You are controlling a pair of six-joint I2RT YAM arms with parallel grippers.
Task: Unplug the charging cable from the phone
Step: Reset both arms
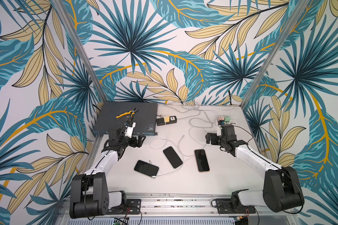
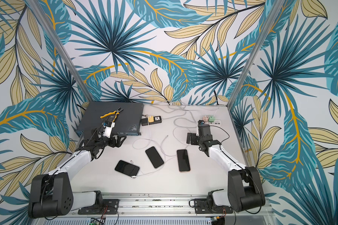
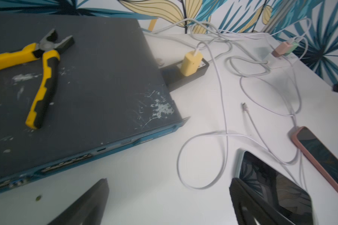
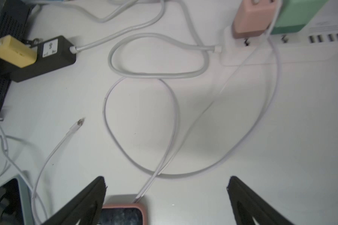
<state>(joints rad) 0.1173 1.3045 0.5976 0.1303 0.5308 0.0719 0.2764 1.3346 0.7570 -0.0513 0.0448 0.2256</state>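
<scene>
Three dark-screened phones lie on the white table (image 1: 232, 175). The right phone (image 1: 201, 160) has a pink case (image 4: 123, 206), and a white charging cable (image 4: 154, 175) runs into its far end (image 3: 293, 129). My right gripper (image 4: 166, 178) is open just beyond that end, above the cable, holding nothing; it shows in both top views (image 1: 210, 139) (image 2: 190, 138). My left gripper (image 3: 169, 181) is open and empty at the front edge of the dark network switch, also seen from above (image 1: 140, 141). A loose cable plug (image 4: 79, 122) lies bare on the table.
A dark grey network switch (image 1: 125, 118) with yellow pliers (image 1: 127, 113) sits at the back left. A black power strip (image 1: 166, 120) carries a yellow charger (image 3: 191, 63). A white strip (image 4: 300, 48) holds pink and green chargers. The left phone (image 1: 146, 168) has a cable end at its corner.
</scene>
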